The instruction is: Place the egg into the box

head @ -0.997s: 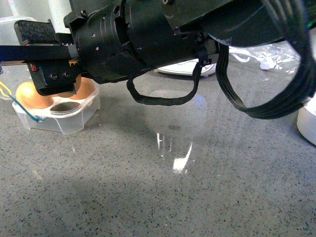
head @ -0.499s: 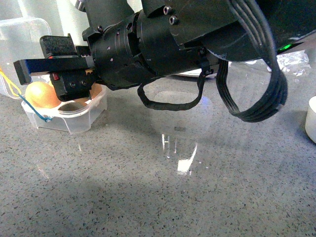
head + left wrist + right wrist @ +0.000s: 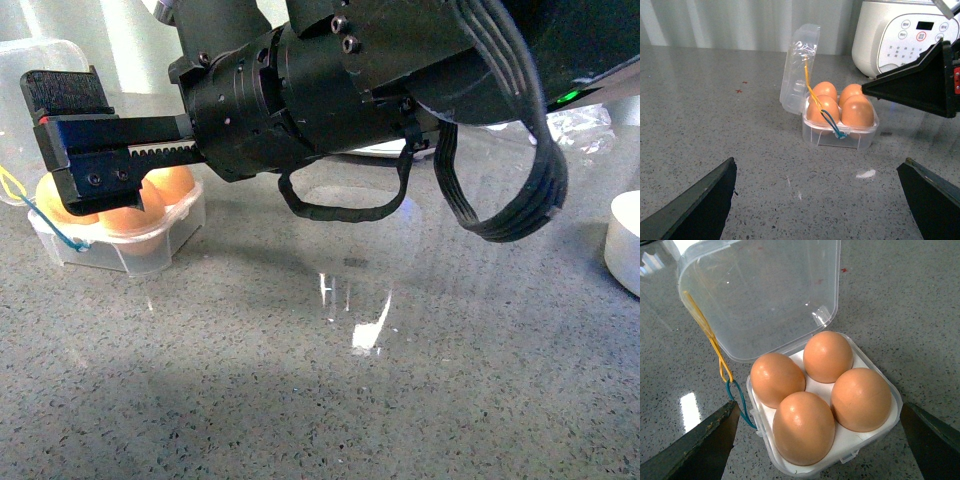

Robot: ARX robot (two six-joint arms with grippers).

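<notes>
The box (image 3: 150,252) is a clear plastic case standing at the left of the grey counter, its lid (image 3: 765,295) hinged up and a blue-yellow band (image 3: 722,370) hanging off one side. Several brown eggs fill all its cups; the egg (image 3: 125,220) in the near cup looks like the others. My right gripper (image 3: 75,140) hovers just over the box, open, its fingers either side of the eggs (image 3: 802,427) and touching none. My left gripper (image 3: 822,200) is open over bare counter, well short of the box (image 3: 840,139).
A white rice cooker (image 3: 900,35) stands behind the box. A round white bowl (image 3: 625,250) sits at the right edge, with crumpled clear plastic (image 3: 580,120) behind it. The right arm's cable loop (image 3: 500,200) hangs above the middle of the counter.
The near cup, empty a second ago, now holds an egg. My right gripper has shifted left over the box and stands open.
</notes>
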